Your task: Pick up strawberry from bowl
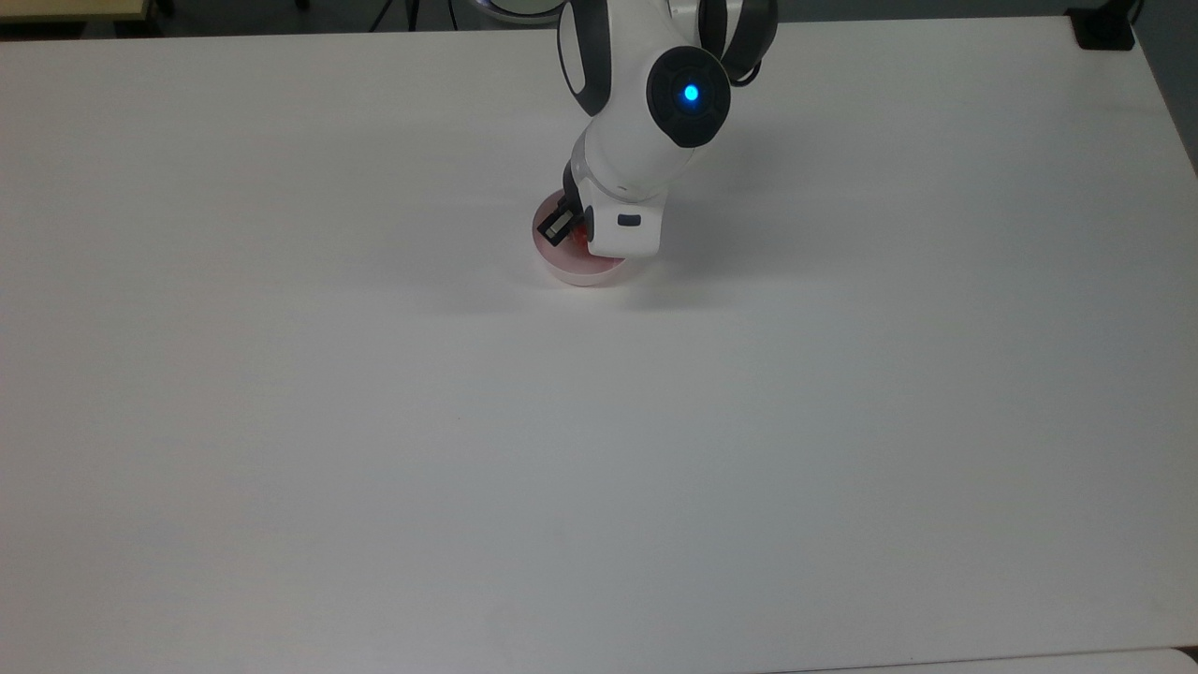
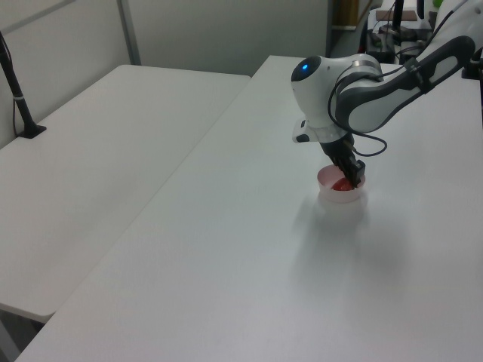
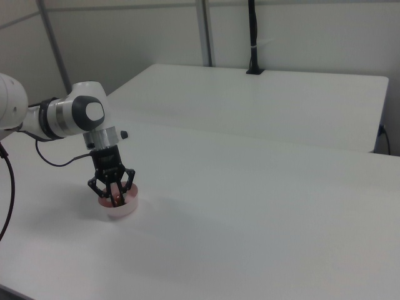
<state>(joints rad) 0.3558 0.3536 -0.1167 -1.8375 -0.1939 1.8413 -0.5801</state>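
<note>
Your big white counter [image 1: 374,421] carries just the one setup, with the arm [image 2: 355,83] reaching down from above. Right under the fingers [image 3: 115,187] sits the pale pink bowl [image 3: 119,207], touching nothing else. The gripper [image 3: 114,192] is down inside the bowl's rim, and in the right view your fingers look pinched close together around the red strawberry [image 3: 115,194], which sits between them, still within the bowl and not clear of it yet
</note>
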